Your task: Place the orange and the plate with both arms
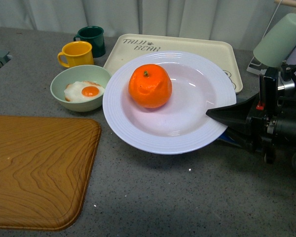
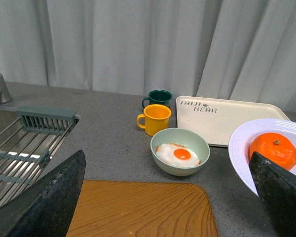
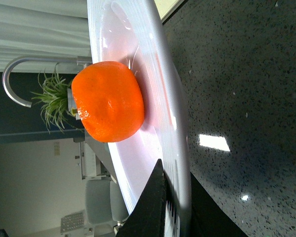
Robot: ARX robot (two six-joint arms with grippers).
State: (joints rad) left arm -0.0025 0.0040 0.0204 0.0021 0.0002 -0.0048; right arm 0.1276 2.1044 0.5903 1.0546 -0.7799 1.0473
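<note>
Front view: my right tool (image 1: 218,118) pinches the plate (image 1: 138,134) at its right rim, the orange (image 1: 149,86) sitting in its well, left of centre.
My left tool (image 2: 166,157) gapes empty, the plate lying off to its right, so the right arm is nearer.

A pale green bowl (image 1: 81,106) holding a fried egg (image 1: 85,91) is noted on the grey speckled counter (image 1: 187,197). A yellow mug (image 1: 76,54) and a dark green mug (image 1: 91,40) are set just behind it. A cream tray (image 1: 187,47) lettered "BEAR" is found beside the mugs. A wooden board (image 1: 37,170) is recorded at front left, and a wire rack (image 2: 19,153) over the sink.
</note>
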